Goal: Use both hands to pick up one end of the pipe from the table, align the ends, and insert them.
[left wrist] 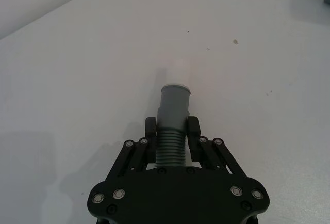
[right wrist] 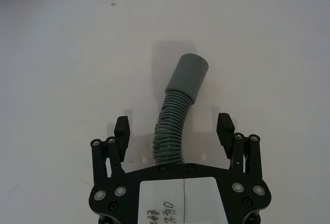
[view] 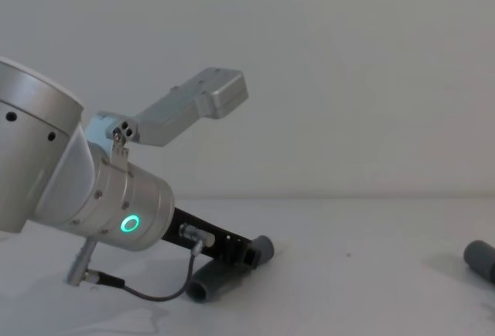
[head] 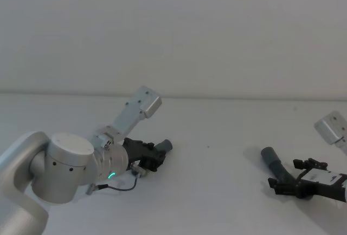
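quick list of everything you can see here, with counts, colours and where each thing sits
straight ribbed plastic pipe piece with smooth sleeve: 1, dark grey with a whitish rim, left side of the table, clamped by the left gripper
bent ribbed plastic pipe piece with smooth collar: 1, dark grey, right side of the table, lying between the right gripper's fingers without touching them
flat matte table: 1, white, under everything
plain wall: 1, pale grey, behind the table
left gripper: 1, black, shut on the straight piece's ribbed part
right gripper: 1, black, open, one finger on either side of the bent piece
silver arm: 1, silver, left side, carrying the left gripper, with a green glowing ring
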